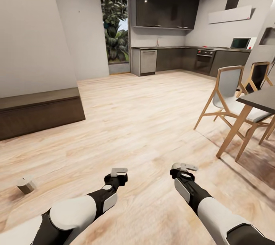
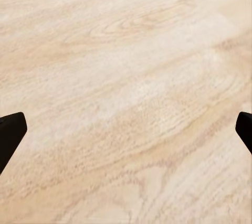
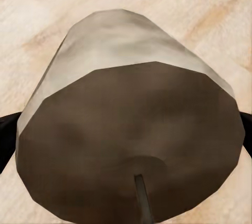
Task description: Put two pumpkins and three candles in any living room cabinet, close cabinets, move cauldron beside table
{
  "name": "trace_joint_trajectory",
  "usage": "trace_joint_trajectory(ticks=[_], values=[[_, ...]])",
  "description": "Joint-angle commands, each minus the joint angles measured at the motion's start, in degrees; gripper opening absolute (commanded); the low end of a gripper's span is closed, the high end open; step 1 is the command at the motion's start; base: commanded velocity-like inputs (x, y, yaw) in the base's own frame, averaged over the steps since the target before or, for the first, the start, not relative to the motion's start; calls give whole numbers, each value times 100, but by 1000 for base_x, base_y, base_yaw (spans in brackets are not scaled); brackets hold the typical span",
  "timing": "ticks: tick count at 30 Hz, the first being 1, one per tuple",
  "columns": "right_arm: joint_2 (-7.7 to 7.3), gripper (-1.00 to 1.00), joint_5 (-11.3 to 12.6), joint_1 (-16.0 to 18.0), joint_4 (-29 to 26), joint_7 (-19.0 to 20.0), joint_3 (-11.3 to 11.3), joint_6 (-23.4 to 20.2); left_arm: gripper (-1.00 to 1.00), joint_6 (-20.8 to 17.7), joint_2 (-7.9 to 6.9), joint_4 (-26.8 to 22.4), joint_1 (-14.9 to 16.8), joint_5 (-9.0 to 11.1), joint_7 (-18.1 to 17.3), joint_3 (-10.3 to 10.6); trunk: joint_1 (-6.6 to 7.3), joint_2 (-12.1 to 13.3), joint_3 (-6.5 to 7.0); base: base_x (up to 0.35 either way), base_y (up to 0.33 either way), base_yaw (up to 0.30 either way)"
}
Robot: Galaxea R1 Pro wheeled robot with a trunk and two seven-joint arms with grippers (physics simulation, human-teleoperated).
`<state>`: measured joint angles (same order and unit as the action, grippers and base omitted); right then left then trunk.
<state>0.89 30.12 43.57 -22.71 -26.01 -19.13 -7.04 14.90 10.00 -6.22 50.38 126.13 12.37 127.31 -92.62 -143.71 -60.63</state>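
Note:
My right gripper (image 1: 183, 167) hangs low over the light wood floor, shut on a candle (image 3: 131, 124). In the right wrist view the candle is a stout grey-brown cylinder with a thin wick, and it spans the gap between the dark fingers (image 3: 7, 140). A second candle (image 1: 26, 185) stands upright on the floor at the near left. My left gripper (image 1: 119, 171) is open and holds nothing; in its wrist view the fingers (image 2: 10, 135) stand wide apart over bare planks. The long, low dark-brown cabinet (image 1: 38, 110) runs along the left wall with its front closed.
A dark dining table (image 1: 263, 99) with wooden chairs (image 1: 229, 96) stands at the right. The kitchen counter (image 1: 183, 55) and a tall window (image 1: 114, 27) lie at the far end. A wide stretch of plank floor (image 1: 145, 122) separates the cabinet from the dining set.

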Motion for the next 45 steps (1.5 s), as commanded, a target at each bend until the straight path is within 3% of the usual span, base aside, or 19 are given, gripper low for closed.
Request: trace_joint_trajectory(ticks=[1, 7, 22, 29, 45], values=[[-5, -100, 11, 3, -14, -48, -52, -40, 100, 23, 0, -18, 7, 27, 55, 48, -1, -2, -6, 211, -271, 219], [-2, -100, 4, 3, -14, -55, -55, -43, 100, 49, 0, -27, 8, 26, 74, 48, -1, -2, -6, 198, -251, 258], [2, -100, 7, 3, -14, -58, -50, -30, 100, 54, 0, -38, 12, 25, 79, 47, -1, -2, -6, 32, -44, 255], [31, -100, 7, 3, -14, -58, -49, -26, 100, 21, 0, -29, 11, 48, 81, 48, -1, -2, -6, 214, -213, 89], [77, -100, 2, 3, -14, -96, -53, -26, 100, 22, 0, -29, 9, 56, 82, 44, -1, -2, -38, 247, -237, 279]])
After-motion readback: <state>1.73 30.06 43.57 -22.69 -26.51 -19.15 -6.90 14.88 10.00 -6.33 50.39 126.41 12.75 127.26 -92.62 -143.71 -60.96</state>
